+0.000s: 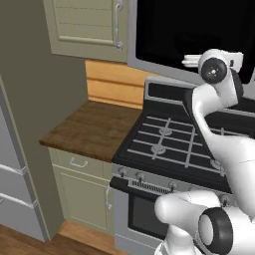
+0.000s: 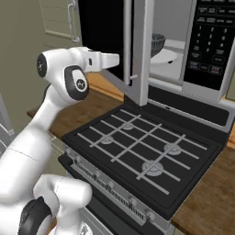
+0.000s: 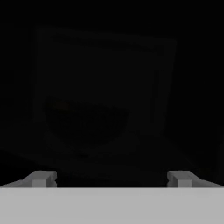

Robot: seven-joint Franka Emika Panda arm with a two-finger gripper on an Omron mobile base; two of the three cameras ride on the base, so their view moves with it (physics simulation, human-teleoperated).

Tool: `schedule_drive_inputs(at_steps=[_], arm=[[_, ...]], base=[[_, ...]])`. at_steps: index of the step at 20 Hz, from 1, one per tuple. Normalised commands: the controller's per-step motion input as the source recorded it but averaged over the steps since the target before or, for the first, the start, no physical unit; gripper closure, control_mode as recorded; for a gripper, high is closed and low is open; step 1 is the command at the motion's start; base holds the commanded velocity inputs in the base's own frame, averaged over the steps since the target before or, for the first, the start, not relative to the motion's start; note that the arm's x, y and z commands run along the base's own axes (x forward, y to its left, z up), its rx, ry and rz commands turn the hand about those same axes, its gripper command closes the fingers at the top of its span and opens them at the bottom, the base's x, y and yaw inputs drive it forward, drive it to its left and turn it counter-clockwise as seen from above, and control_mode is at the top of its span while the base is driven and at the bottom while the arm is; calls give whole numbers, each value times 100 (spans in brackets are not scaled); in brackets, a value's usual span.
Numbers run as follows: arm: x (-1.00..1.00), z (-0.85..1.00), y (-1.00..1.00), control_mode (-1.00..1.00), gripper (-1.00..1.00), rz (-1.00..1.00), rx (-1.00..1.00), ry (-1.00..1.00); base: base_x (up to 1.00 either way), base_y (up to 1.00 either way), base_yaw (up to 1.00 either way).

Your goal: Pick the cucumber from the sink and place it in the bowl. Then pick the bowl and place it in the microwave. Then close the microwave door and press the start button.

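The microwave (image 2: 211, 46) hangs above the range with its door (image 2: 148, 50) swung partly open. The dark ribbed bowl (image 2: 158, 44) stands inside on the pale turntable. The cucumber is hidden and the sink is out of view. My gripper (image 2: 117, 59) is level with the door's black glass (image 1: 189, 35), on its outer face, left of the vertical bar handle (image 2: 127, 41). In the hand view the gripper (image 3: 110, 178) is open, its fingertips (image 3: 41, 177) wide apart with nothing between them, facing dark glass. A faint round shape shows through the glass.
A steel range with grey grates (image 2: 137, 147) lies right below the microwave. A wooden counter (image 1: 94, 127) sits left of it under an upper cabinet (image 1: 84, 22), with a grey fridge (image 1: 15, 174) further left. More wooden counter (image 2: 211, 197) lies right of the range.
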Motion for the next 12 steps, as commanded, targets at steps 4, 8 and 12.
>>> schedule_drive_inputs(at_steps=[4, 8, 12], arm=[[63, 0, -44, -100, -100, 14, 18, -8], [50, 0, -54, -100, -100, 13, 19, -3], [50, 0, -53, -100, -100, 12, 18, -2]], base=[[0, 0, 0], [0, 0, 0], [0, 0, 0]])
